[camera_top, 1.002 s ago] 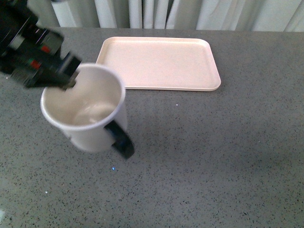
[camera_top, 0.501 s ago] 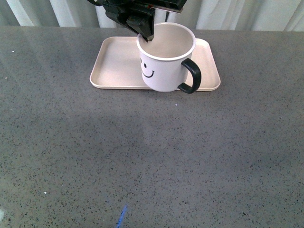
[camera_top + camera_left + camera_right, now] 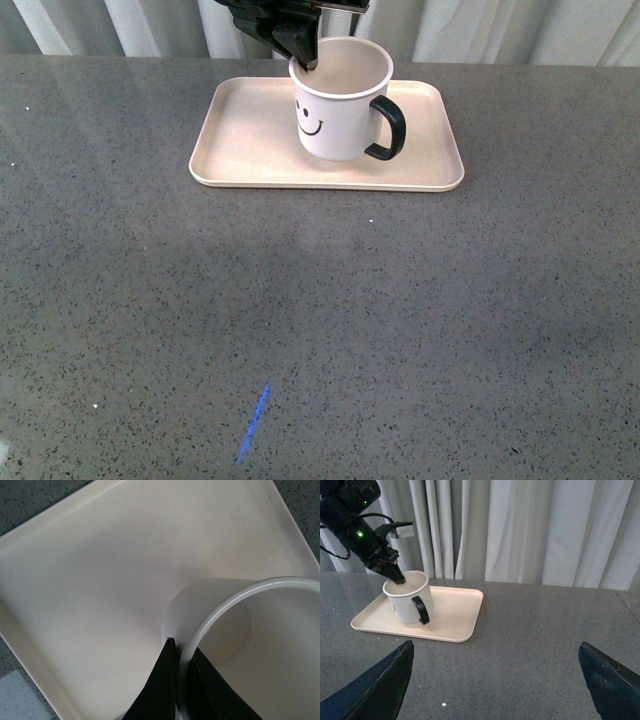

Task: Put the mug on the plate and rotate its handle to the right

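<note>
The white mug (image 3: 335, 115) with its black smiley face is upright on the middle of the pale pink plate (image 3: 250, 140); its base appears to rest on the plate. Its black handle (image 3: 390, 128) points right and slightly toward me. My left gripper (image 3: 303, 55) reaches down from behind, shut on the mug's back-left rim. In the left wrist view, the left gripper (image 3: 181, 652) has one black finger inside and one outside the mug (image 3: 280, 645), above the plate (image 3: 100, 580). The right wrist view shows the mug (image 3: 407, 600), the plate (image 3: 455, 615) and my right gripper (image 3: 495, 645), open and holding nothing.
The plate sits at the far side of a grey speckled table (image 3: 400, 330). Pale curtains (image 3: 530, 530) hang right behind the table's back edge. A blue light streak (image 3: 253, 425) lies on the table near me.
My left gripper carried the mug from the near left, where it hung tilted, over to the plate. Since half a second ago the mug has moved lower and farther back.
</note>
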Robot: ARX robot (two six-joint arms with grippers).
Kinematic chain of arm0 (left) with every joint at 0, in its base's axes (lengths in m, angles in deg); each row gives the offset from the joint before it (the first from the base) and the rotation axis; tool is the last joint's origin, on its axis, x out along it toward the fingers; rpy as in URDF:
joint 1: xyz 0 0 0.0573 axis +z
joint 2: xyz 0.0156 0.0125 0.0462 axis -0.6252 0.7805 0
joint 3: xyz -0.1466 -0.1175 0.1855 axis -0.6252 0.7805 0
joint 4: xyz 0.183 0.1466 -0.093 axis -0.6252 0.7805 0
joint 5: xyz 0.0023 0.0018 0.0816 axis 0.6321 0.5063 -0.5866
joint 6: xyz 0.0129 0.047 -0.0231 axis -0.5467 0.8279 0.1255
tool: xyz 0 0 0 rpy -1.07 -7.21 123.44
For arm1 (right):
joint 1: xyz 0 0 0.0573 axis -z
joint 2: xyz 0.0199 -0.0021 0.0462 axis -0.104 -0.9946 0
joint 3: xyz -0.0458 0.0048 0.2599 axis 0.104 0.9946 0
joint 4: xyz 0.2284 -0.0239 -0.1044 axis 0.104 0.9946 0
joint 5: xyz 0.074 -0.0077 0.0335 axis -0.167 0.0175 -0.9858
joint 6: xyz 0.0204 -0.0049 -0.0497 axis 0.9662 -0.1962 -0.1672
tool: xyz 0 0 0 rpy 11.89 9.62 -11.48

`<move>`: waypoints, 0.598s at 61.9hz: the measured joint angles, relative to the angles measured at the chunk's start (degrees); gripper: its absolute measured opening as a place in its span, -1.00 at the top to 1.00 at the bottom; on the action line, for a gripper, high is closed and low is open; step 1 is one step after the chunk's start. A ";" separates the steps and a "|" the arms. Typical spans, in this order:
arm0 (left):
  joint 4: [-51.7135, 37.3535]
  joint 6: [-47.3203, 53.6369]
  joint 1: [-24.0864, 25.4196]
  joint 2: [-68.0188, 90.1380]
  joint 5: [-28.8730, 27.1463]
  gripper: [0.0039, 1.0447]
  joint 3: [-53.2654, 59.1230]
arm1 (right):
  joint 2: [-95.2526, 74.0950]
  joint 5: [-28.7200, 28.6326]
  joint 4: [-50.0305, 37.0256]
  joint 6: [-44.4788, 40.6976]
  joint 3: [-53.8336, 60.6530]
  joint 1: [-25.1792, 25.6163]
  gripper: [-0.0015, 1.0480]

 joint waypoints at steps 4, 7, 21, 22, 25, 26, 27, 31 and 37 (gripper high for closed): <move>1.09 0.07 0.07 1.44 0.09 0.97 -2.36 | 0.00 0.00 0.00 0.00 0.00 0.00 -0.82; 2.45 0.26 0.17 3.02 0.11 0.97 -4.96 | 0.00 0.00 0.00 0.00 0.00 0.00 -0.82; 7.30 1.33 0.76 7.87 -0.26 0.97 -12.79 | 0.00 0.00 0.00 0.00 0.00 0.00 -0.82; 7.58 1.36 0.79 8.20 -0.26 0.97 -13.31 | 0.00 0.02 0.00 0.00 0.00 0.00 -0.82; 8.68 1.66 0.87 9.44 -0.48 0.97 -15.52 | 0.00 0.02 0.00 0.00 0.00 0.00 -0.82; 9.07 1.73 0.87 9.75 -0.57 0.97 -16.15 | 0.00 0.02 0.00 0.00 0.00 0.00 -0.82; 9.97 1.79 0.90 10.54 -0.68 0.97 -17.64 | 0.00 0.02 0.00 0.00 0.00 0.00 -0.82; 11.39 2.16 0.94 11.82 -0.83 0.97 -19.96 | 0.00 0.02 0.00 0.00 0.00 0.00 -0.82; 13.44 2.40 0.94 14.19 -0.90 0.97 -23.87 | 0.00 0.02 0.00 0.00 0.00 0.00 -0.82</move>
